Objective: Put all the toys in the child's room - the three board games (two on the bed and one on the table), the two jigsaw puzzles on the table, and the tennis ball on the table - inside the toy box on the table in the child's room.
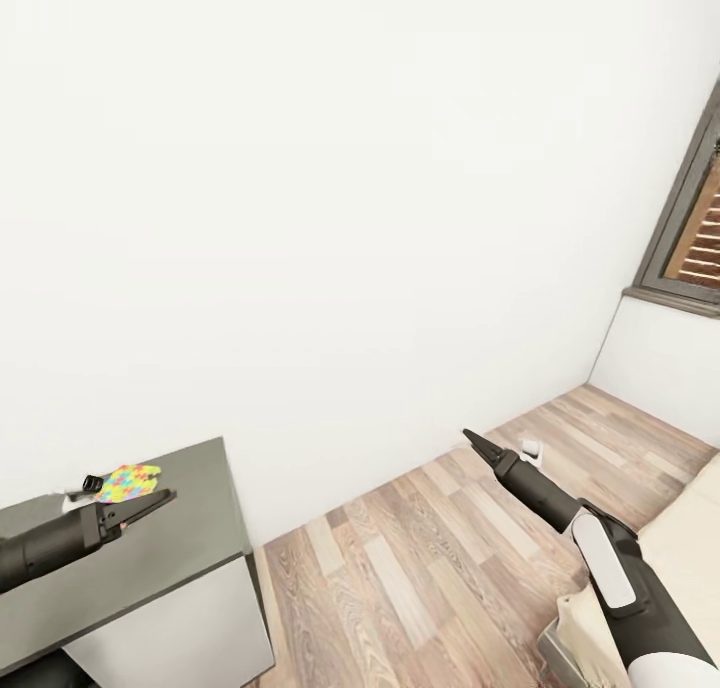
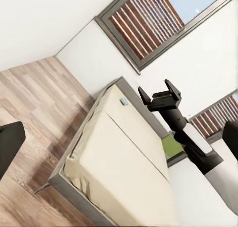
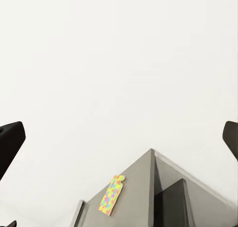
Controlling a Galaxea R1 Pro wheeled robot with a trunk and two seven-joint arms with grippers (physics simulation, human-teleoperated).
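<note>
While the jigsaw puzzle point(image 1: 130, 483) lies on the dark cabinet point(image 1: 190, 528) close beside the left gripper point(image 1: 155, 503), nearer than the right gripper point(image 1: 478, 442); both gape wide, empty.

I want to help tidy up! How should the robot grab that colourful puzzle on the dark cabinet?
The jigsaw puzzle is a thin flat square lying on the dark cabinet top, so there is probably no side tall enough to pinch. Best guess: the left pincer, close beside it, comes from above and nips one edge, perhaps after sliding the puzzle out over the cabinet's edge.
</note>
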